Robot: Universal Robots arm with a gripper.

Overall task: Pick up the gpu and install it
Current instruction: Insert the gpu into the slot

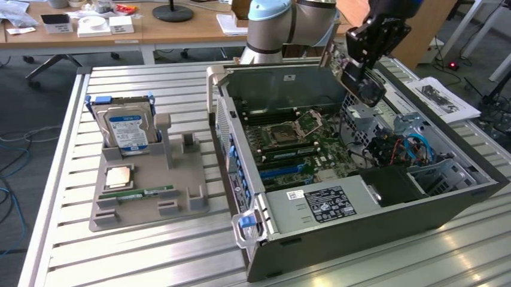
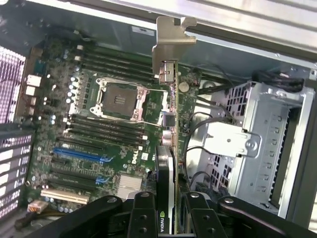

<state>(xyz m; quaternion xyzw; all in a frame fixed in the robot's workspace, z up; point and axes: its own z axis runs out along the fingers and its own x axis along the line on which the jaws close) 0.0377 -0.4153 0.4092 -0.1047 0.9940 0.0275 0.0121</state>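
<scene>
Pickup is done and installation is not. The black, hinged end effector (image 2: 168, 206) is clamped narrowly on the gpu (image 2: 166, 168), which hangs edge-on over the open computer case (image 1: 447, 203), clear of the green motherboard (image 2: 114, 148) and not yet seated in any slot. The card is thin and flat, with a dark shroud and a bent, matte silver bracket at its far end. The blue expansion slot (image 2: 79, 154) stands empty. On the ribbed metal table (image 1: 160, 251), a grey moulded fixture (image 1: 143, 209) holds the hard drive (image 1: 128, 131).
</scene>
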